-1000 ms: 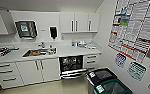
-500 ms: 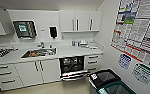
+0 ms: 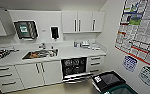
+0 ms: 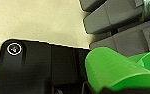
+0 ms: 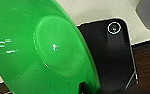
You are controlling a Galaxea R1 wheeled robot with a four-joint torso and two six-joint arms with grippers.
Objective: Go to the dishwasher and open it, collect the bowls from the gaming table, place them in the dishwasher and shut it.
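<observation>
The dishwasher [image 3: 74,68] stands open under the white counter, right of the sink, its door [image 3: 75,77] folded down and dark racks showing inside. In the right wrist view a large lime green bowl [image 5: 41,52] is tilted close to the camera with its base facing it; my right gripper is shut on its rim. In the left wrist view a smaller green bowl [image 4: 108,70] sits right at my left gripper, which is shut on it, and a second green rim [image 4: 148,60] shows beside it. The gaming table is out of view.
A sink [image 3: 41,53] is set in the counter [image 3: 73,53], with white drawers [image 3: 6,75] below and wall cupboards [image 3: 82,21] above. Two lidded bins [image 3: 107,80] stand by the poster-covered right wall, close to the dishwasher door. Grey shapes [image 4: 113,17] show over pale floor.
The whole head view has shifted a little, so the camera has moved. The dishwasher stays open, and nothing in the kitchen has moved.
</observation>
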